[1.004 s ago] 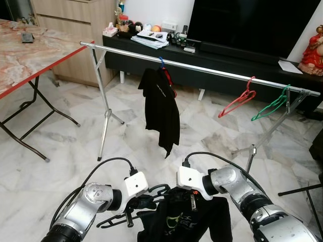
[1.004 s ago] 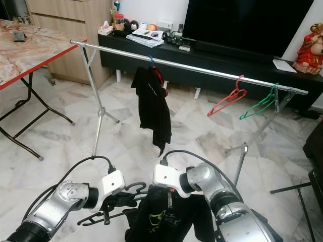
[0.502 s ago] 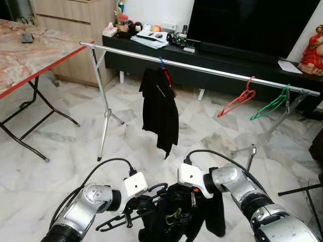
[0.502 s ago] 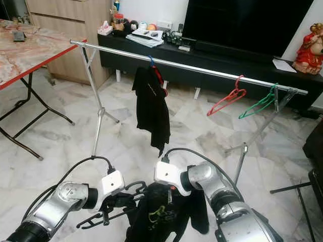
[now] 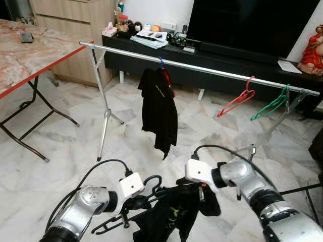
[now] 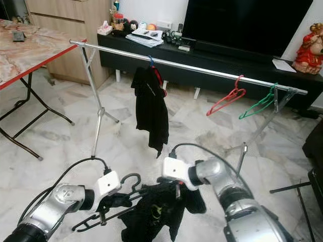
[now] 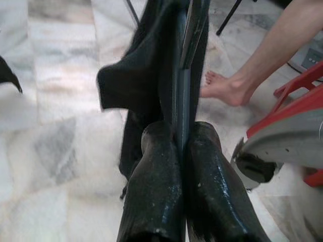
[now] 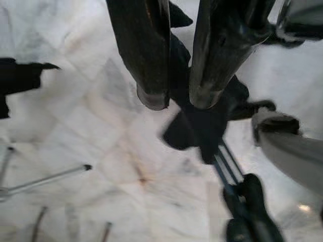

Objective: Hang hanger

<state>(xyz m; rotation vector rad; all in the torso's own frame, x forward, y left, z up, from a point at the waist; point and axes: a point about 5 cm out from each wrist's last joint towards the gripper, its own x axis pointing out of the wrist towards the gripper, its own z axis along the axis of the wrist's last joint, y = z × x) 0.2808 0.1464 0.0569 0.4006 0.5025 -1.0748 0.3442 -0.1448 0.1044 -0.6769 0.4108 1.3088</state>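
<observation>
Holding the black hanger low and well in front of the clothes rail, I am clamping its bar between the fingers of my left gripper — the wrist view shows them shut tight on it. A dark garment is draped over one side of the hanger, and its hook is pointing up toward the rail. My right gripper is sitting at the garment's upper edge, just beside the hook; its fingers are standing narrowly apart, and I cannot tell whether they are pinching cloth or merely resting against it.

On the rail a black shirt is already hanging, with a red hanger and a green hanger farther toward the rail's right end. The stretch between the shirt and the red hanger looks free.

I judge I am at the dressing step — garment on one side of the hanger, the other arm still bare. The next move calls for pulling the garment further on and getting the hanger's bare arm into it.
</observation>
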